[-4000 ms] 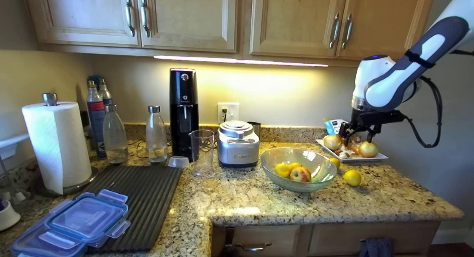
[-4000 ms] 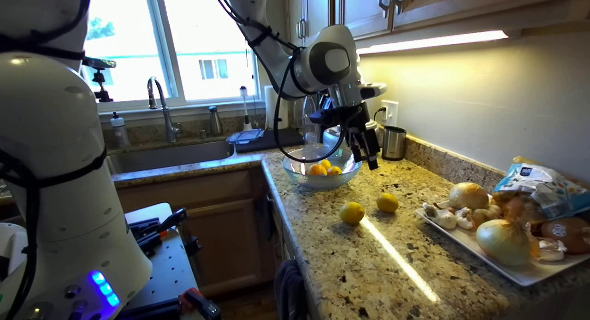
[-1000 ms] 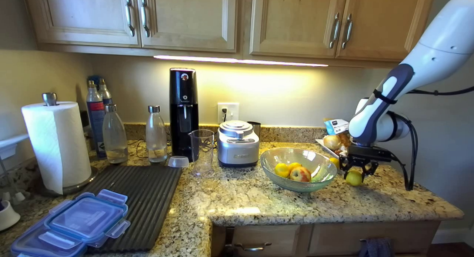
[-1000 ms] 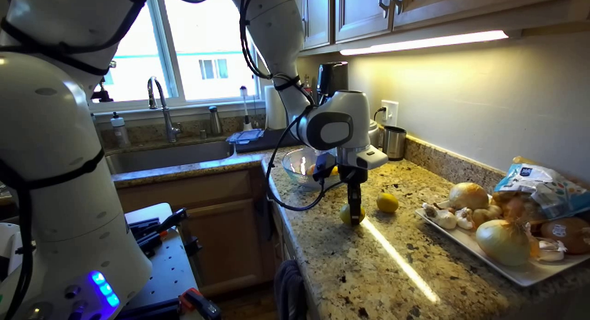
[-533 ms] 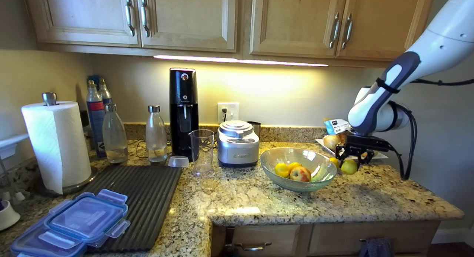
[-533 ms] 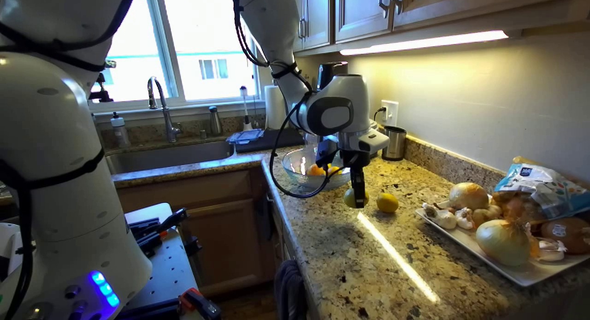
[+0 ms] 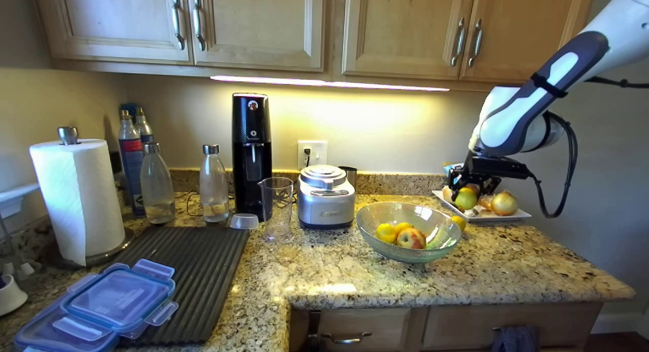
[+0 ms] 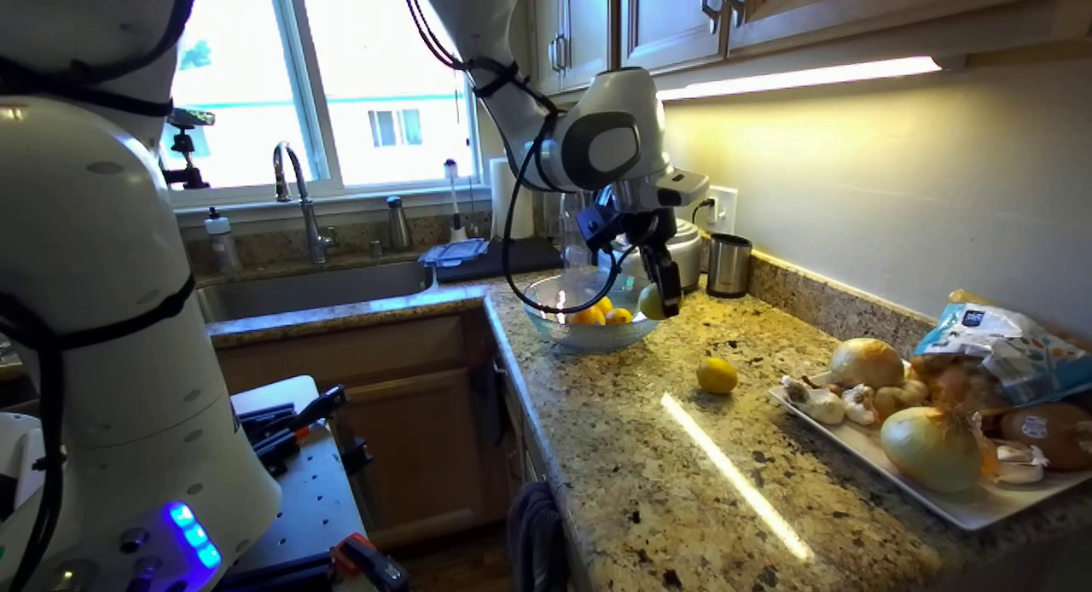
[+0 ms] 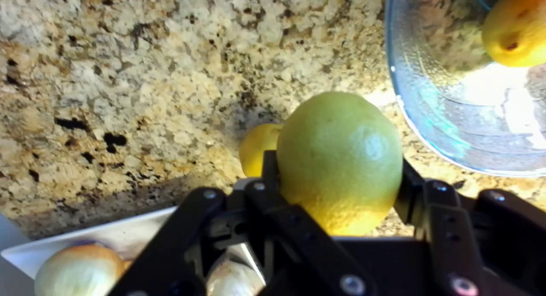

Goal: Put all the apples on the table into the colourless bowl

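My gripper [image 9: 339, 170] is shut on a yellow-green citrus fruit [image 9: 337, 138], one black finger pressed to each side. The held fruit [image 7: 465, 200] hangs above the table, in front of the plate as seen in an exterior view. A smaller yellow fruit [image 8: 717, 375] lies on the granite table [image 8: 674, 498]; in the wrist view the held fruit partly covers this yellow fruit [image 9: 255, 152]. The colourless bowl [image 9: 439, 129] appears at upper right there, apart from the held fruit. Inside the bowl [image 7: 372, 222] are a red-and-yellow apple [image 7: 411, 239] and yellow fruits [image 7: 386, 234].
A white plate [image 8: 930, 507] carries onions [image 8: 930, 447] and garlic [image 8: 823, 404], with a bag [image 8: 990, 349] behind. Near the bowl stand a silver appliance [image 7: 327, 207], a clear measuring cup [image 7: 278, 210] and a steel cup [image 8: 729, 265]. A tall black machine [image 7: 252, 159] stands farther along.
The gripper came down from above, closed on the citrus fruit on the table, and lifted it. Over the last second both rose toward the bowl's side. The other yellow fruit stayed put.
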